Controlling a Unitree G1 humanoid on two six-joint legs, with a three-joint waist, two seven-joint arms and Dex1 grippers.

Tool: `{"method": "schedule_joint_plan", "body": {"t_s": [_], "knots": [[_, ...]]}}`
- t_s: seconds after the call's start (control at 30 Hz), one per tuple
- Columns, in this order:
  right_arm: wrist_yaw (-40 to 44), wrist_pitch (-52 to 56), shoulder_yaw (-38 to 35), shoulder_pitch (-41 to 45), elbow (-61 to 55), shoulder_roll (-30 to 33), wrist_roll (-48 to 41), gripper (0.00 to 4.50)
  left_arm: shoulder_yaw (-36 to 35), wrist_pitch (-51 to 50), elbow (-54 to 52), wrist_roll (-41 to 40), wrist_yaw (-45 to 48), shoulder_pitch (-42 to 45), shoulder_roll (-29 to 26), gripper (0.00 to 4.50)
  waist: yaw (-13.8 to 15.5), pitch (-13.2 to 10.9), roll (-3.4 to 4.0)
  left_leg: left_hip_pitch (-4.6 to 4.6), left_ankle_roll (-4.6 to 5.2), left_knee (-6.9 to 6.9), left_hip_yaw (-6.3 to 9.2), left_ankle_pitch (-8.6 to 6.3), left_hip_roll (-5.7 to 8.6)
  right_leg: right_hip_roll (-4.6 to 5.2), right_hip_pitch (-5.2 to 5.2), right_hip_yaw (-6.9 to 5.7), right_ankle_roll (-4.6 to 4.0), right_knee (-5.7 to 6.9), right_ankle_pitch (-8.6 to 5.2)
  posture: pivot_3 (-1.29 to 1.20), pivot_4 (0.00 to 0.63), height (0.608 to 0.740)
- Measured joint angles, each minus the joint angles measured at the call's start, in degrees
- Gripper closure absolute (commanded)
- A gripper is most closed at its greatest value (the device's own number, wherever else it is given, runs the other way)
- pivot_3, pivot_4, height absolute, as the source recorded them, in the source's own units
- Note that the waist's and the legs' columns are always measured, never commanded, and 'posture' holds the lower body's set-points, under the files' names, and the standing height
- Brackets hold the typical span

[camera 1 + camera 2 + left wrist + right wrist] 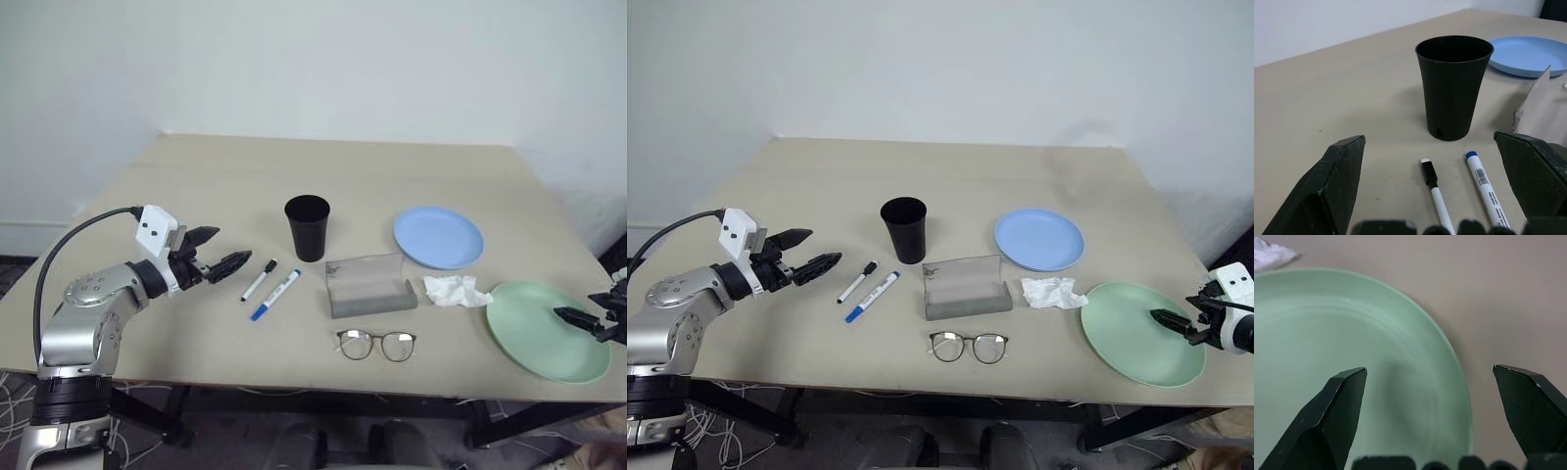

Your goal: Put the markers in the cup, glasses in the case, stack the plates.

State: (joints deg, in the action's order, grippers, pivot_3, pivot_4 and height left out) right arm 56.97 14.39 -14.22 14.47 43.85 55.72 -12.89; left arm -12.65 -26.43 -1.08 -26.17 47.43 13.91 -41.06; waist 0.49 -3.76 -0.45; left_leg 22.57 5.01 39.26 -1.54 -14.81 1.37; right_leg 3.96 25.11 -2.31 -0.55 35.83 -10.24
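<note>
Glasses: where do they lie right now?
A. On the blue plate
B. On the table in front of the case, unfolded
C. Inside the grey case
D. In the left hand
B: the glasses lie on the bare table, arms unfolded, just on the robot's side of the open, empty case.

a beige table [196,186] carries a black cup [308,227] standing upright, two markers [266,287] lying side by side near it, an open grey case [370,287], glasses [377,344] before the case, a crumpled tissue [454,291], a light blue plate [438,237] and a mint green plate [547,329].
</note>
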Motion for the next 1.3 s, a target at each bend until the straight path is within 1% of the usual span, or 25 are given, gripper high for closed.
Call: {"method": "schedule_joint_plan", "body": {"t_s": [0.1, 0.13, 0.43, 0.47, 0.83, 0.87, 1.03, 1.07, 1.13, 1.3], "knots": [[0.4, -0.7, 0.1, 1.6, 2.5, -0.1, 0.1, 0.61, 0.0, 0.0, -0.3, 0.0, -0.3, -0.2, 0.0, 0.0, 0.0, 0.0, 0.01, -0.01, 0.05, 0.0, -0.07, 0.03, 0.0, 0.02, -0.01, 0.04, 0.0, -0.04, 0.01, 0.0, 0.0, 0.738], [0.4, -0.8, 0.1, 2.0, 3.0, -0.1, 0.1, 0.93, -0.1, 0.0, -0.5, 0.0, -0.4, -0.3, 0.0, 0.0, 0.0, 0.0, 0.02, -0.01, 0.05, 0.0, -0.08, 0.03, 0.0, 0.03, -0.01, 0.05, 0.0, -0.04, 0.01, 0.0, 0.0, 0.738], [0.5, -1.5, 0.4, 5.2, 7.2, -0.7, 1.1, 4.19, -0.2, 0.0, -0.6, 0.0, -0.7, -1.0, 0.0, 0.0, 0.0, 0.0, 0.05, -0.01, 0.06, -0.01, -0.12, 0.03, -0.01, 0.03, 0.02, 0.09, 0.0, -0.03, 0.08, 0.0, 0.0, 0.738], [0.5, -1.7, 0.4, 5.3, 7.3, -0.7, 1.2, 4.48, -0.3, 0.0, -0.7, 0.0, -0.7, -1.1, 0.0, 0.0, 0.0, 0.0, 0.04, -0.01, 0.06, -0.02, -0.12, 0.03, -0.01, 0.03, 0.02, 0.09, 0.0, -0.03, 0.09, 0.0, 0.0, 0.738], [0.5, -2.0, 0.6, 6.7, 9.7, -1.2, 1.4, 4.48, -0.3, -0.1, -1.3, 0.0, -1.1, -1.1, 0.0, 0.0, 0.0, 0.0, 0.07, -0.02, 0.11, -0.01, -0.31, 0.06, -0.02, 0.03, 0.06, 0.1, 0.02, -0.03, 0.11, 0.0, 0.0, 0.738], [0.5, -2.1, 0.6, 7.1, 9.8, -1.2, 1.4, 4.48, -0.3, -0.1, -1.3, 0.0, -1.1, -1.1, 0.0, 0.0, 0.0, 0.0, 0.07, -0.02, 0.12, -0.01, -0.39, 0.06, -0.02, 0.04, 0.08, 0.12, 0.14, -0.04, 0.22, 0.0, 0.0, 0.738], [0.4, -3.0, 0.5, 7.5, 11.0, -1.2, 1.3, 4.48, -0.3, -0.1, -1.3, 0.0, -1.1, -1.1, 0.0, 0.0, 0.0, 0.0, 0.07, -0.01, 0.28, -0.01, -0.66, 0.05, -0.03, 0.08, 0.14, 0.24, 0.23, -0.08, 0.32, 0.0, 0.0, 0.738], [0.6, -3.0, 0.5, 7.5, 11.2, -1.2, 1.2, 4.1, -0.3, -0.1, -1.3, 0.0, -1.1, -1.1, 0.0, 0.0, 0.0, 0.0, 0.07, -0.01, 0.32, -0.01, -0.73, 0.05, -0.03, 0.08, 0.17, 0.29, 0.25, -0.09, 0.33, 0.0, 0.0, 0.738], [1.5, -2.9, 0.1, 7.6, 11.2, -1.2, 1.0, 3.6, -0.3, -0.1, -1.3, 0.0, -1.1, -1.1, 0.0, 0.0, 0.0, 0.0, 0.07, -0.02, 0.37, -0.01, -0.82, 0.05, -0.03, 0.09, 0.18, 0.37, 0.3, -0.11, 0.36, 0.0, 0.0, 0.738], [1.7, -2.9, -0.2, 7.9, 11.7, -0.8, 1.2, 1.88, -0.3, -0.1, -1.3, 0.0, -1.2, -1.1, 0.0, 0.0, 0.0, 0.0, 0.07, -0.02, 0.43, -0.01, -0.99, 0.04, -0.03, 0.11, 0.24, 0.54, 0.33, -0.12, 0.39, 0.0, 0.0, 0.738]]}}
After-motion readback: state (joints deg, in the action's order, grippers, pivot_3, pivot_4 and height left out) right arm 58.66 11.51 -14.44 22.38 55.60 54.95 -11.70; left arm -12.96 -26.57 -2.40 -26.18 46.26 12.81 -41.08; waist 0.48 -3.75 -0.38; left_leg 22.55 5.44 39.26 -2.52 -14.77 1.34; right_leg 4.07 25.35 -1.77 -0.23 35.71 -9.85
